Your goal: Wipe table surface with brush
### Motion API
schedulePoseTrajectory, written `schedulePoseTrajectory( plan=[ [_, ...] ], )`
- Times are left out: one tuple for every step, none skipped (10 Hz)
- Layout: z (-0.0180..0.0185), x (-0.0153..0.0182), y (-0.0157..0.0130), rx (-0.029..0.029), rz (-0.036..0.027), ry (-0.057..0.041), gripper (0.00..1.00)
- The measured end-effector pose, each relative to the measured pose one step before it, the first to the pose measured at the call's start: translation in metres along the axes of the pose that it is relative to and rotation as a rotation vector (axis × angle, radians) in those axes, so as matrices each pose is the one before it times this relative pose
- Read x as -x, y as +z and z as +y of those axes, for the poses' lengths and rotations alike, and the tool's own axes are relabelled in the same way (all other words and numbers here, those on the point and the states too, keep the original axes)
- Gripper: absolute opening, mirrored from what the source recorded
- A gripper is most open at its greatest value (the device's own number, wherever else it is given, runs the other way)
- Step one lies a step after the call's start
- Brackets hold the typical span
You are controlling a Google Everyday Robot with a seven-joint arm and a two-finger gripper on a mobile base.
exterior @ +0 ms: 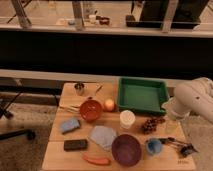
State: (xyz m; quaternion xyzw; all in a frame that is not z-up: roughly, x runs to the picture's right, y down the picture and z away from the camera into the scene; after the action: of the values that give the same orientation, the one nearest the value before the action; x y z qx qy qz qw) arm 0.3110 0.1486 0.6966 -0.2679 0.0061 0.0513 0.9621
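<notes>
Evidently poised for pickup, the gripper (171, 119) hangs spread and empty over the table surface (59, 158), near the brush (176, 143) beside the blue cup (153, 146).

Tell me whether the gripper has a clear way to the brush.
Probably yes. The gripper hangs open near the right edge of the table surface, just behind the brush, which lies uncovered. The blue cup beside it crowds only one side.
</notes>
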Motion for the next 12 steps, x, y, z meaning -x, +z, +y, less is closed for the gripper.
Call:
schedulePoseTrajectory(
  plan=[
    [0.00351,-0.00087,0.00238,-0.00679,-0.00248,-0.00244,0.80],
    [0.00407,0.00111,0.00219,-0.00997,-0.00556,-0.00409,0.80],
    [0.00488,0.00145,0.00326,-0.01125,-0.00557,-0.00670,0.80],
    [0.00409,0.00010,0.00263,-0.00703,-0.00328,-0.00206,0.80],
    [0.00182,0.00025,0.00216,-0.00409,-0.00004,-0.00217,0.80],
    [0.00201,0.00228,0.00280,-0.00173,-0.00308,-0.00190,0.80],
    [0.00098,0.00177,0.00320,-0.00162,-0.00091,-0.00232,0.80],
    [0.00059,0.00055,0.00377,-0.00515,0.00241,-0.00038,0.80],
    [0.00038,-0.00206,0.00365,-0.00277,0.00412,0.00308,0.80],
    [-0.00050,-0.00513,0.00665,0.00024,0.00433,0.00507,0.80],
    [-0.00057,-0.00251,0.00409,0.00059,-0.00149,0.00519,0.80],
    [0.00025,-0.00609,0.00703,0.00160,-0.00372,0.00727,0.80]
  ],
)
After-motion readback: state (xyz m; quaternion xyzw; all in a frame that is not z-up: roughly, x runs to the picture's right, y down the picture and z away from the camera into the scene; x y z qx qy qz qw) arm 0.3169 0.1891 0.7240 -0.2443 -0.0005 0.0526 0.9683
